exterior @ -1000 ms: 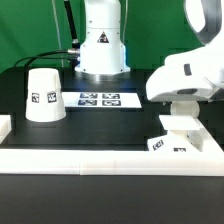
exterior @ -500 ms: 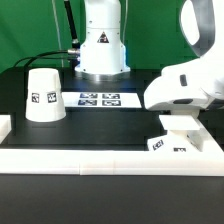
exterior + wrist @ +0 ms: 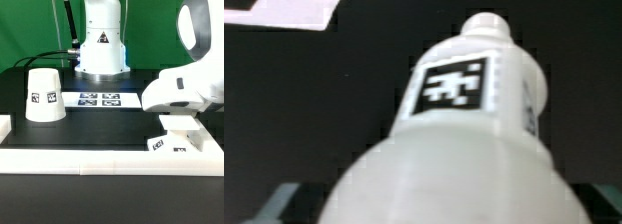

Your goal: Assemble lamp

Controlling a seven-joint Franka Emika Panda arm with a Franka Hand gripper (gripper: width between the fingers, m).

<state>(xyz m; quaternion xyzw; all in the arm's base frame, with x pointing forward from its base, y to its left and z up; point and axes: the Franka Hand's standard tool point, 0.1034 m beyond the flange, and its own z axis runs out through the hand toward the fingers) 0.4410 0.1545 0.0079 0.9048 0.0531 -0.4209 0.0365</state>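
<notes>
In the wrist view the white ball-shaped bulb (image 3: 455,130) fills most of the picture, its narrow neck with a square tag pointing away over the black table. My gripper (image 3: 434,205) is closing on its round body, with a grey finger (image 3: 274,203) showing at either side. In the exterior view the arm's white hand hides the gripper (image 3: 180,117) and the bulb; it hangs just above the low sloped lamp base (image 3: 168,142) at the exterior view's right. The cone shade (image 3: 44,95) stands upright at the left, well away from the gripper.
The marker board (image 3: 98,99) lies flat in the middle behind the parts. The robot's white body (image 3: 100,40) stands at the back. A low white wall (image 3: 100,160) runs along the front edge, with a short white piece (image 3: 5,125) at the left.
The arm's hand has shifted a little toward the exterior view's left over the lamp base. The shade and base have not moved.
</notes>
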